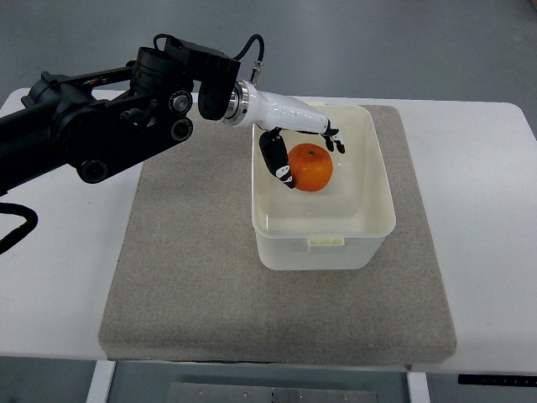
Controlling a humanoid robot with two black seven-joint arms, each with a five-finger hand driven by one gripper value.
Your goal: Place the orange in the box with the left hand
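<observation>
Grey mat (193, 277) under white box (369, 227), left hand (298, 147) inside, fingers open around the orange (312, 167).

My left arm (92, 126): matte black housing, chunky segmented links, exposed round joint caps, two small circular bolt heads with pale centres near the elbow. One larger round cap lower on the upper link. Black cable (243, 52) loops off the top of the forearm into a small metal connector. Second black cable curls at the picture's left edge. Wrist: black cylinder, then a polished silver ring (241, 99). Past the ring, a smooth glossy white shell tapers down to my left hand (306, 143). Fingers (334, 136) black and jointed, with small white marks. Thumb black, broad, with white marks near the tip.
</observation>
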